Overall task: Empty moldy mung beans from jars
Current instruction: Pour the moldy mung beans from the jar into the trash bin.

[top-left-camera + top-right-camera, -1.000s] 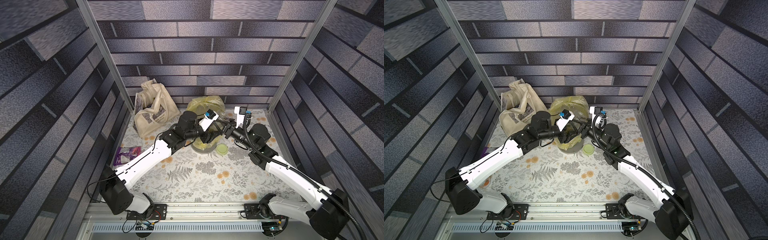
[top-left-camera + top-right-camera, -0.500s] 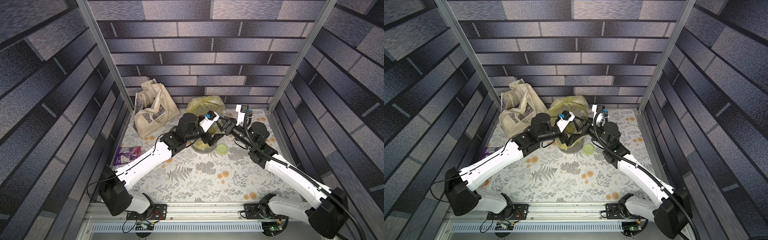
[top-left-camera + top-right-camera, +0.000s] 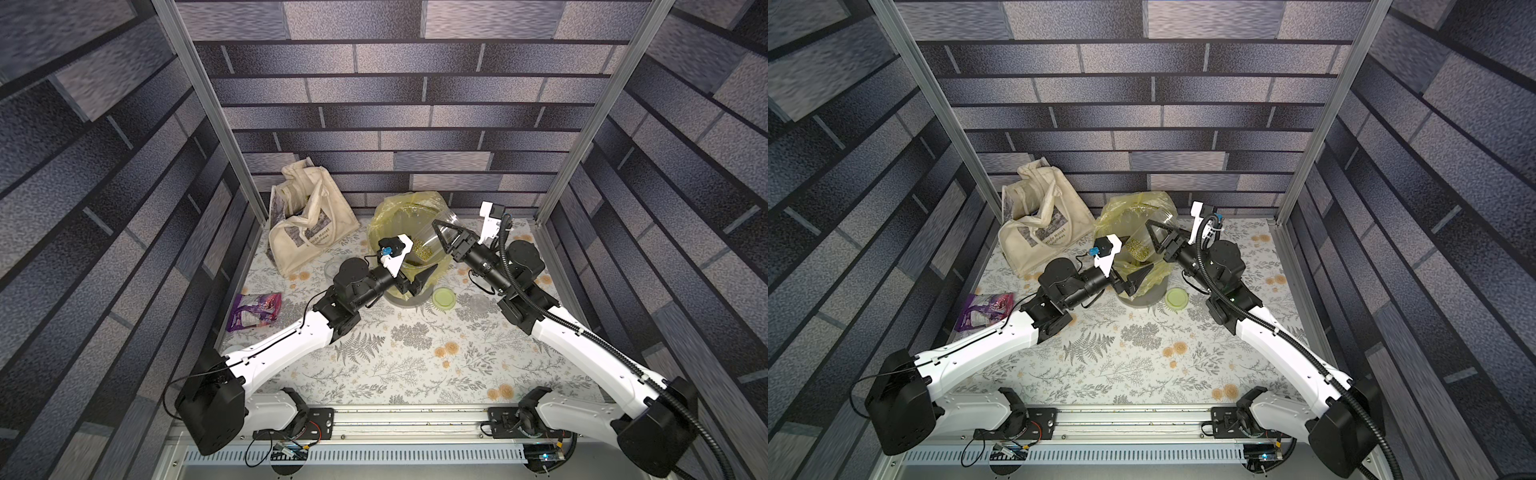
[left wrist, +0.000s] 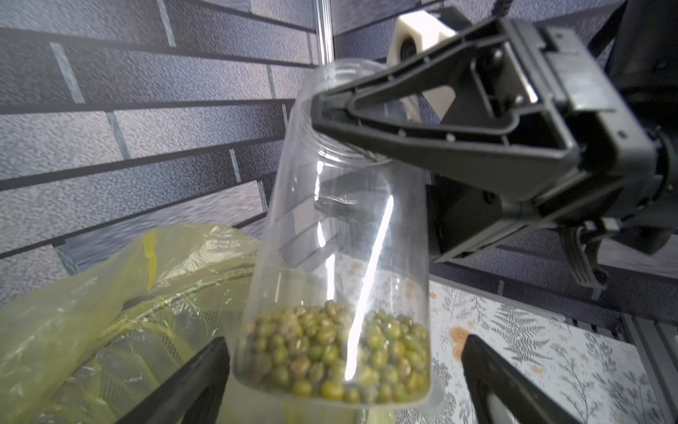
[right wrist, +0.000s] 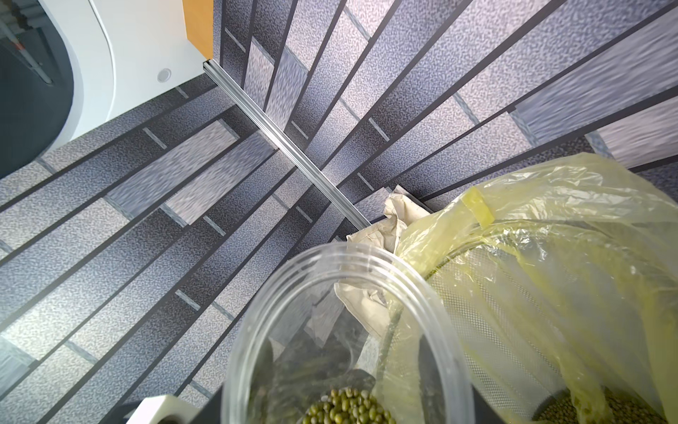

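The right pincer point(image 3: 442, 237) grips the clear cylindrical plastic jar point(image 4: 341, 238) at its open threaded mouth, apparently one finger outside the rim and the other seen dimly through the wall. It holds the jar above the grey round bin lined with a yellow plastic bag point(image 3: 409, 300). The jar's long axis slants, mouth up towards the right arm and closed base down towards the left arm, so the dull olive-green mung beans point(image 4: 337, 352) lie heaped at the base, none poured from this jar yet. The left pincer point(image 4: 345, 341) stands wide open and empty, its two fingers either side of the base, one just beside the wall and one apart. The coming pour seems to turn on swinging that mouth below the base over the bag; the right arm already has the hold. A lime-green round lid point(image 3: 444, 297) lies on the floral desk point(image 3: 395, 365) just beside the bin
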{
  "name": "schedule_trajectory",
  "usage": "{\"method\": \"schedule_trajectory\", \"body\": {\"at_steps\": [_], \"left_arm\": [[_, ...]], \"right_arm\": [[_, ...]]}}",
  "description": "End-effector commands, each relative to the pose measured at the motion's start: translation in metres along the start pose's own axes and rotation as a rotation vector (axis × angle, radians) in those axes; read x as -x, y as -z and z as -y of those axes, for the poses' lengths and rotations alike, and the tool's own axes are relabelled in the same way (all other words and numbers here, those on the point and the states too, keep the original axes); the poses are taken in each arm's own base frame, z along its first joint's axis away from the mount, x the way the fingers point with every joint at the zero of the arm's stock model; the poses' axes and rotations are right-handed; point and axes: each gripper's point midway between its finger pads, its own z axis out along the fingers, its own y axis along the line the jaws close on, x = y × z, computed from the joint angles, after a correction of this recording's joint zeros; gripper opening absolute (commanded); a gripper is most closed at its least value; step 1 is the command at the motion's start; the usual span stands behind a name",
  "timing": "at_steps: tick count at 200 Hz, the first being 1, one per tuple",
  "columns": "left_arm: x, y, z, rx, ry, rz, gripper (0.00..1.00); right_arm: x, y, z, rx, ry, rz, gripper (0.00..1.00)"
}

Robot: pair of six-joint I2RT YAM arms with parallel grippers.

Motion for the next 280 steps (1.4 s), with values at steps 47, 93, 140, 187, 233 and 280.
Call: {"method": "schedule_trajectory", "body": {"at_steps": [47,93,140,187,233,280], "left_arm": [[0.045,-0.008,-0.014,0.006,0.09,0.305,1.0],[0.05,-0.017,-0.009,-0.039,0.089,0.326,1.0],[0.052,-0.022,-0.01,-0.053,0.082,0.351,0.93],[0.051,-0.032,-0.01,-0.091,0.118,0.354,0.85],[0.058,-0.033,-0.018,-0.055,0.117,0.391,0.81],[0.061,-0.033,-0.024,-0.038,0.116,0.405,0.85]], "right_arm": [[0.026,0.0,-0.024,0.092,-0.034,0.098,0.4],[0.025,-0.003,-0.024,0.095,-0.033,0.095,0.4],[0.019,-0.013,-0.019,0.107,-0.078,0.074,0.39],[0.018,-0.012,-0.019,0.115,-0.094,0.081,0.38],[0.013,-0.014,-0.013,0.115,-0.13,0.077,0.38],[0.009,-0.021,-0.015,0.131,-0.134,0.044,0.38]]}}
